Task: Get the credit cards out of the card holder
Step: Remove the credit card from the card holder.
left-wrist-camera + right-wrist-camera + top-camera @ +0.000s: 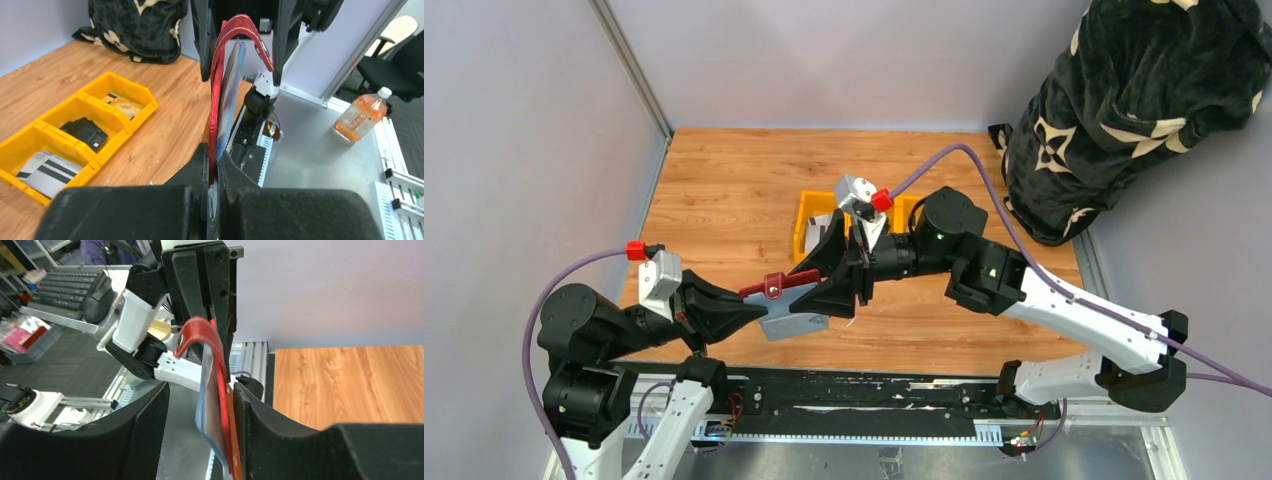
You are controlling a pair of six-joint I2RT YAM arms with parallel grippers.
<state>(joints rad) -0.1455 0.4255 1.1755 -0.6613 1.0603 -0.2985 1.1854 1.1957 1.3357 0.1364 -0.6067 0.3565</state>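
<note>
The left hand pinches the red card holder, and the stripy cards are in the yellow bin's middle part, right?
Nearly. The stripy cards lie in an end part of the yellow bin; the middle holds a black folded item, as the left wrist view shows. The left gripper does pinch the card holder.

I'm looking down on a pale wooden worktop (724,180) boxed in by plain lavender-grey walls (824,60), with a metal post (629,62) running up the back left corner. A black blanket with cream star shapes (1134,100) is heaped at the far right corner. The light is even, with no hard shadows. Beside the worktop sits a brushed metal bench (320,165) carrying a bottle of orange drink (361,116), with a black office chair (400,70) behind it. Further off I see a desk with a keyboard (62,287) and mouse (97,302), over dark carpet (60,370).
</note>
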